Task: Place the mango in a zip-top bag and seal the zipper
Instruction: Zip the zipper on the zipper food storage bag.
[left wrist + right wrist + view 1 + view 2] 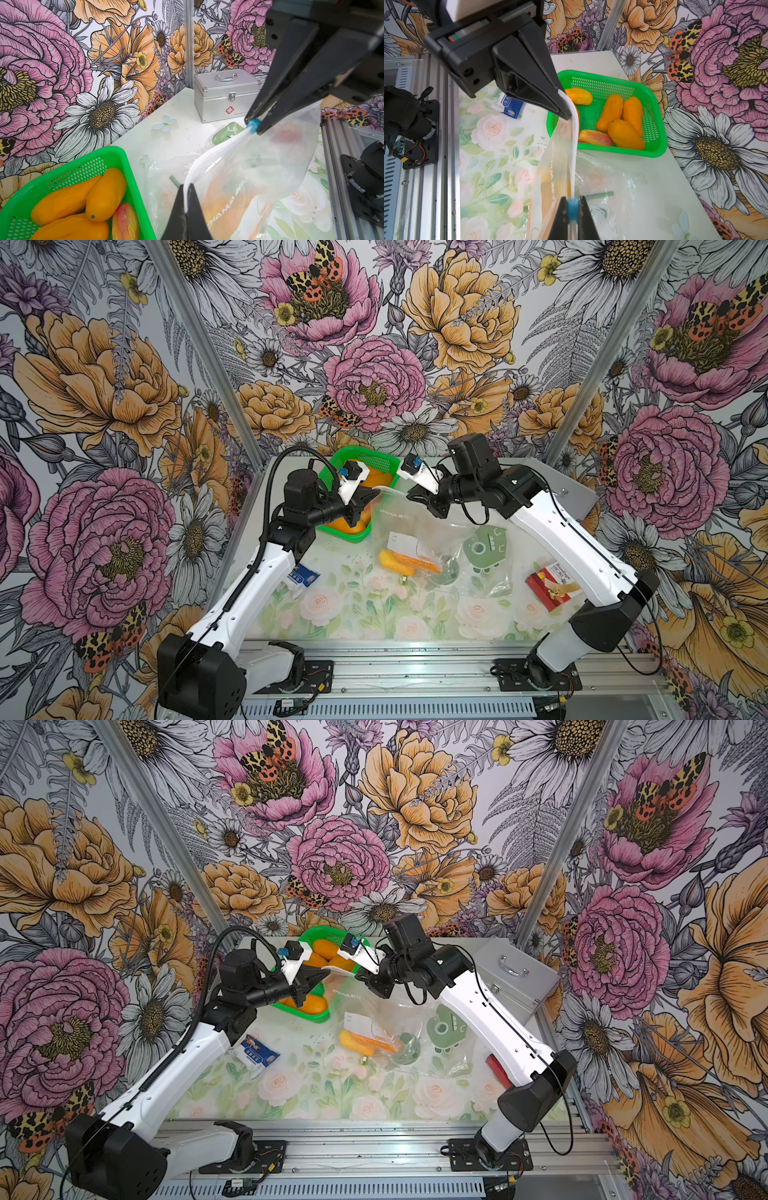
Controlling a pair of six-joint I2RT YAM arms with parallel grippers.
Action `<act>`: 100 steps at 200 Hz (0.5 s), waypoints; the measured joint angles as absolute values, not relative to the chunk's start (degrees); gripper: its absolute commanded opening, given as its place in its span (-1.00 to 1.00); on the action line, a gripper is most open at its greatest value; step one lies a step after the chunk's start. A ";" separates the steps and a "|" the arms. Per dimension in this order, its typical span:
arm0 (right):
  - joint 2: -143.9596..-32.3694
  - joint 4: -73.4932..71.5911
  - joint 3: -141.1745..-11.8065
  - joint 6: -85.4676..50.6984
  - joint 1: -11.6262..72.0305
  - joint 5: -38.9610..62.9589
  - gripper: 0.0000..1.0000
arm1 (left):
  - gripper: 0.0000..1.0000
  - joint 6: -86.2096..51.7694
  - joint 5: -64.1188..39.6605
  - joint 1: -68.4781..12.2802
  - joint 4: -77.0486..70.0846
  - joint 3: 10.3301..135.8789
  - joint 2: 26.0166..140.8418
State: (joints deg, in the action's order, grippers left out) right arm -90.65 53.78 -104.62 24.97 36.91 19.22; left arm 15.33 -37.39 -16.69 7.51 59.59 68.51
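Note:
The clear zip-top bag (419,522) (374,1006) hangs between both grippers, its bottom resting on the table. A yellow-orange mango (395,563) (353,1042) lies inside its lower part. My left gripper (186,187) (371,494) is shut on one end of the white zipper strip (207,158) (575,145). My right gripper (572,199) (412,492) is shut on the blue slider (572,206) (253,124) further along the same strip. The strip runs taut and slightly curved between the two grippers.
A green basket (353,450) (660,126) with several mangoes sits behind the left gripper. A silver first-aid case (515,973) (226,95) stands at the back right. A second bag with a green item (486,549), a red bandage box (548,585) and a blue-white packet (304,576) lie on the table.

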 measured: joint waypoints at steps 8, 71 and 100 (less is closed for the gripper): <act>-89.76 53.87 -103.81 25.02 36.69 18.83 -1.00 | -1.00 15.25 -37.23 -16.69 7.42 59.59 68.51; -82.11 54.19 -96.77 25.15 33.52 16.97 -1.00 | -1.00 14.41 -34.96 -16.69 7.38 59.59 68.51; -79.35 54.28 -94.08 25.12 31.55 16.62 -1.00 | -1.00 13.78 -33.63 -16.69 7.40 59.59 68.51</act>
